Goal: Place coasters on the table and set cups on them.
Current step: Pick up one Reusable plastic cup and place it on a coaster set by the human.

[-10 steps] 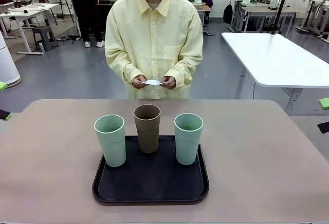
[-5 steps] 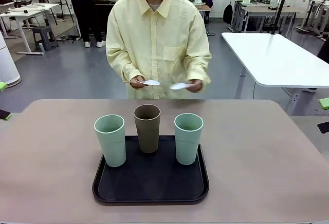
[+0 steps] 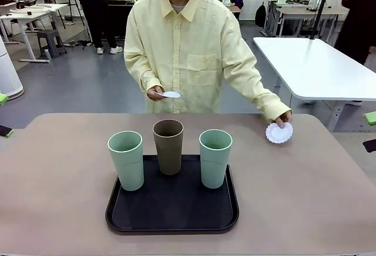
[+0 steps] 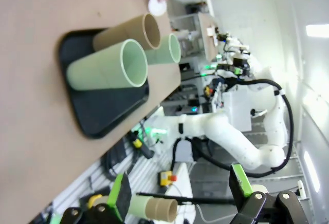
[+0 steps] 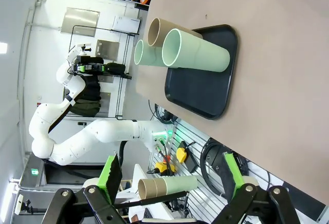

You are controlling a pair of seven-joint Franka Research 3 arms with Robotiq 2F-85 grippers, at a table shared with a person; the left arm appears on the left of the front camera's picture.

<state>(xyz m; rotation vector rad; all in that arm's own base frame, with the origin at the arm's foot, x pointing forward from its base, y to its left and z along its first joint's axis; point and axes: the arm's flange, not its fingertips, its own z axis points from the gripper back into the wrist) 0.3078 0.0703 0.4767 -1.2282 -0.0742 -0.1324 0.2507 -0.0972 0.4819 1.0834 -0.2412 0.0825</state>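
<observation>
Our left tool [image 4: 177,183] and right tool [image 5: 170,165] gaping wide, empty, a person's hand [image 3: 285,117] holding a coaster [image 3: 278,132] against the table [image 3: 305,179].

The person [image 3: 176,39] wears a pale yellow long-sleeved collared shirt [image 3: 188,83], seemingly with a chest pocket [image 3: 202,70].

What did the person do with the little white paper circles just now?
One hand carried a coaster out toward the robot's right and is laying it on the table, still touching it. The other hand kept its coaster at the chest. The brown cup, two mint cups and black tray stayed put.
</observation>
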